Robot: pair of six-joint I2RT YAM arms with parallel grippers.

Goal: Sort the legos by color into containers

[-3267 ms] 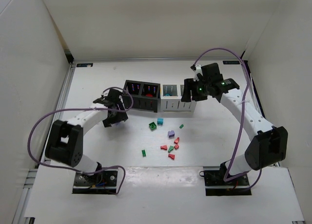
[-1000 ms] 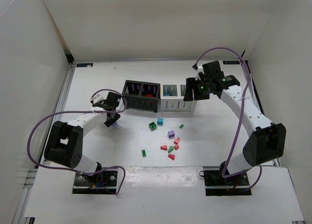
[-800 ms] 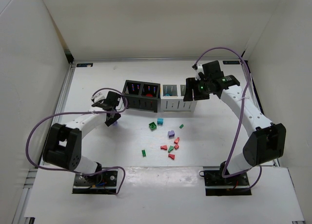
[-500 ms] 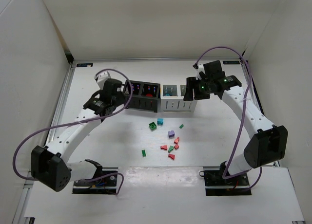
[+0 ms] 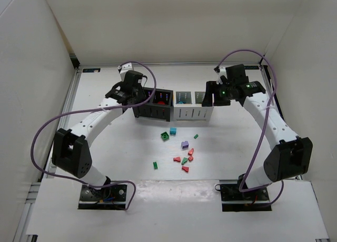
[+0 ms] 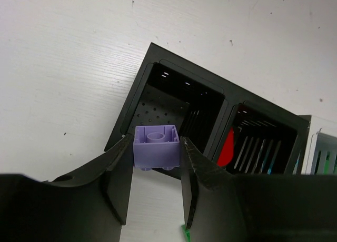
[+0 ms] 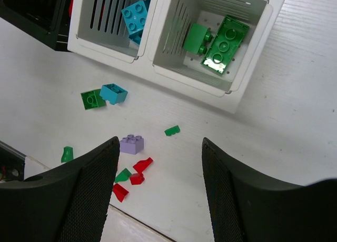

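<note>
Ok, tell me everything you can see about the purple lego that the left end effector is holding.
The purple lego is a small pale lilac brick of smooth plastic. Its hollow underside with a round tube faces the wrist camera, and studs poke out along its lower edge. It sits level, pinched on two opposite sides by the black fingers of the left end effector, above the edge of the leftmost black bin. Nothing else touches it.
</note>
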